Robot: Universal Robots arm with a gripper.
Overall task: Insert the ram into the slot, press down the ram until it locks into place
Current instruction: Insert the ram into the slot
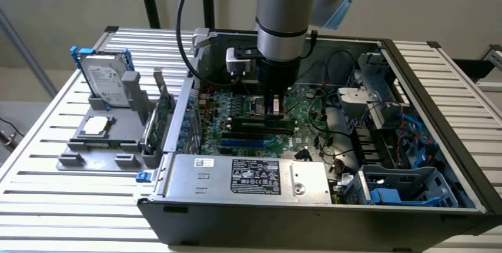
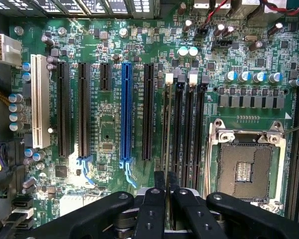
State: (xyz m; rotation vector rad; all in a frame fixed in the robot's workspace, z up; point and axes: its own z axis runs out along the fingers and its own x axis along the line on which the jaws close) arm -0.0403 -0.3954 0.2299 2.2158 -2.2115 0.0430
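Observation:
My gripper (image 1: 274, 112) reaches down into the open computer case over the memory sockets of the motherboard (image 1: 235, 103). In the wrist view its two black fingers (image 2: 159, 185) sit close together, shut on the ram (image 2: 166, 129). The ram shows edge-on as a thin green strip. It stands upright along the slot (image 2: 167, 149), the outermost of several parallel black sockets and the one nearest the expansion slots. A white latch (image 2: 169, 78) sits at the slot's far end. I cannot tell how deep the ram sits.
The open CPU socket (image 2: 246, 169) lies beside the memory sockets, and a blue slot (image 2: 125, 114) and a white slot (image 2: 40, 99) lie on the other side. The power supply (image 1: 243, 176), loose cables (image 1: 337, 141) and a drive cage (image 1: 400, 185) crowd the case. A hard drive (image 1: 106, 79) stands outside.

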